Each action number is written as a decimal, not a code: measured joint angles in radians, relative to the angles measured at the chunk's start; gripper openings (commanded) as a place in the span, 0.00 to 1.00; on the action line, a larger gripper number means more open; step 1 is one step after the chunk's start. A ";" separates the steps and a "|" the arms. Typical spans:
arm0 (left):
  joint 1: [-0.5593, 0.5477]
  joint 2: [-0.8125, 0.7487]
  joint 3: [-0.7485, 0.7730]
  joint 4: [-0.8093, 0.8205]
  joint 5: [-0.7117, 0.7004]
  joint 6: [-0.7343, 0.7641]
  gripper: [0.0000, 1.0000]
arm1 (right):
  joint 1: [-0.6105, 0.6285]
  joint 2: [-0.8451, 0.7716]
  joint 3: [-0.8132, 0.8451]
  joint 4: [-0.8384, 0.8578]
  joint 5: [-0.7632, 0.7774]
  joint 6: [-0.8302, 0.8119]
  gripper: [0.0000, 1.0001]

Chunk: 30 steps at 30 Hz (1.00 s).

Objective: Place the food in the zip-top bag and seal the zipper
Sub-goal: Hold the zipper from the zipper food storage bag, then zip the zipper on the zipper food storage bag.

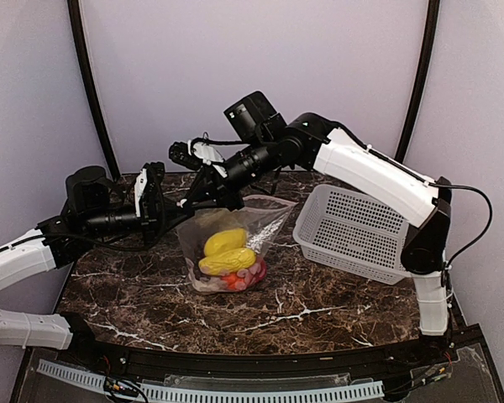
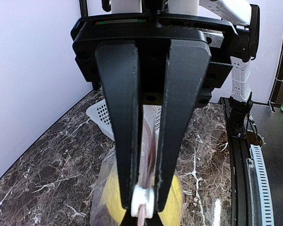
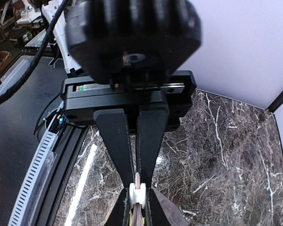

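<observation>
View from above: the left gripper (image 1: 163, 211) and right gripper (image 1: 216, 200) both hold the top edge of the zip-top bag (image 1: 265, 220). The bag hangs between and below them, its bottom on the marble table (image 1: 134, 294). Inside it, under the fingers, lie two yellow pieces (image 1: 227, 243) with an orange-red round piece (image 1: 233, 282) beneath them; the other food there is too blurred to name. A white perforated basket (image 1: 353, 228) sits off to the right of the right gripper's fingers, apart from both grippers.

Left wrist view: the black fingers (image 2: 125, 122) stand nearly together, pinching the pinkish-white zipper (image 2: 142, 212) right at their tips. Yellow food shows through the clear plastic just past the tips, and the basket lies farther behind them.

Right wrist view: its fingers (image 3: 115, 141) are likewise drawn in to a narrow slit, with the zipper strip clamped between the tips and running down out of frame. Marble tabletop shows behind them.
</observation>
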 measured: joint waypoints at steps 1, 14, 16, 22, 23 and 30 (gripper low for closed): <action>0.000 0.000 0.000 0.000 0.000 0.000 0.01 | 0.000 0.000 0.000 0.000 0.001 0.002 0.02; 0.000 -0.005 -0.002 -0.002 -0.038 0.000 0.01 | -0.001 -0.010 -0.019 0.024 0.053 -0.026 0.00; 0.000 -0.006 -0.004 -0.001 -0.043 0.001 0.01 | -0.002 -0.016 -0.034 0.036 0.058 -0.027 0.00; -0.006 -0.005 -0.017 0.005 -0.069 0.005 0.01 | -0.012 -0.049 -0.119 0.091 0.056 -0.033 0.00; -0.007 -0.005 -0.019 0.006 -0.071 0.005 0.01 | -0.015 -0.058 -0.139 0.101 0.056 -0.033 0.00; -0.009 -0.002 -0.023 0.019 -0.099 0.007 0.01 | -0.062 -0.134 -0.264 0.116 0.059 -0.050 0.00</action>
